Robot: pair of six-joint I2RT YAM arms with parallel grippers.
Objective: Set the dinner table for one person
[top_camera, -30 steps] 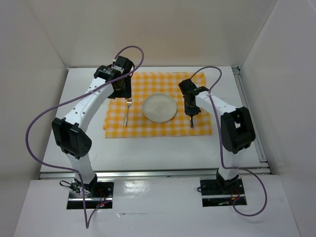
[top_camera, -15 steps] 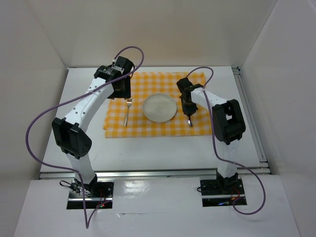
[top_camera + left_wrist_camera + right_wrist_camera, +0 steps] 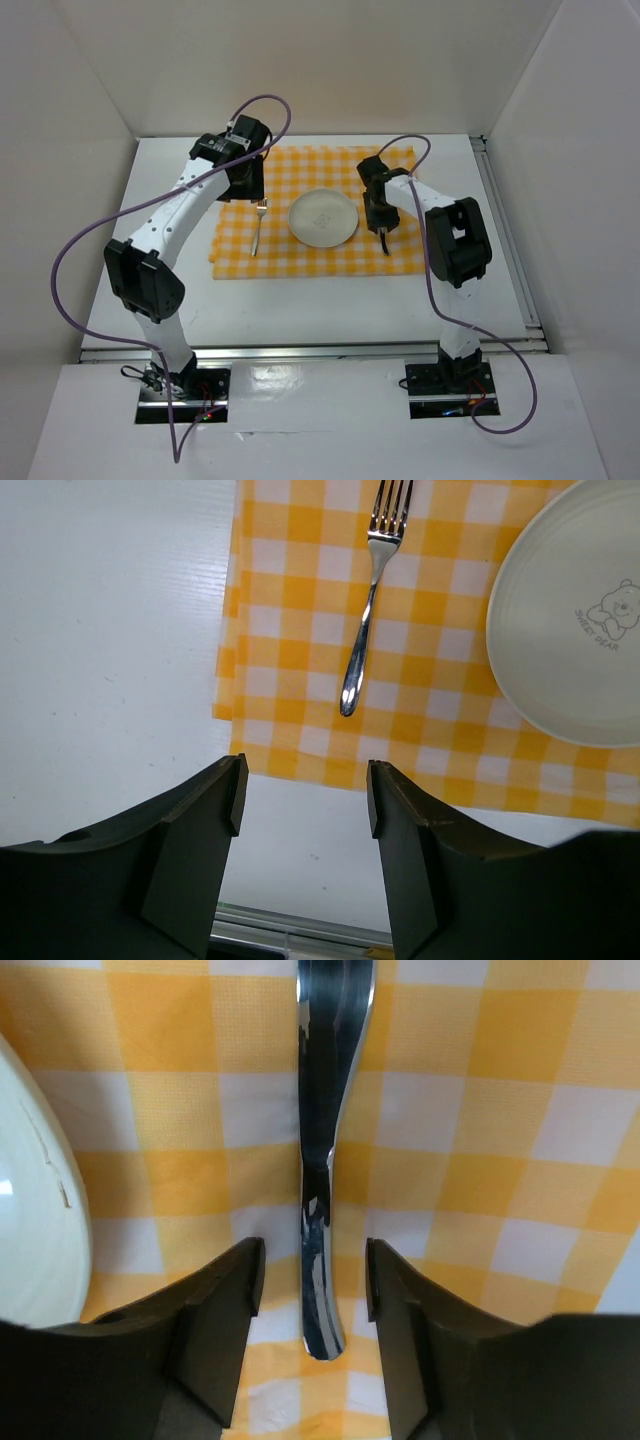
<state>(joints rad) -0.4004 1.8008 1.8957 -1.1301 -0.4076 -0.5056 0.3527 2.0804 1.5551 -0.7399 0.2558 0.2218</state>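
Yellow-and-white checked cloth (image 3: 320, 258) is spread on the white dinner table (image 3: 300, 300), and the plate (image 3: 322, 217) sits in the cloth's middle. Left of the plate lies a fork (image 3: 258, 228), tines pointing away from the arm bases, nothing covering it. Over to the right of the plate, a shiny metal utensil (image 3: 313, 1210) lies flat on the cloth: knife or spoon, I cannot tell. The right gripper (image 3: 312, 1250) is low over its handle, 1 finger either side, cloth showing in both gaps, so the jaws are parted and not pinching. The left gripper (image 3: 305, 780) hangs left of the plate, beyond the fork's tines, jaws spread wide on nothing. Writing on the plate reads "SWEET BEAR" beside a little bear drawing (image 3: 612, 605).
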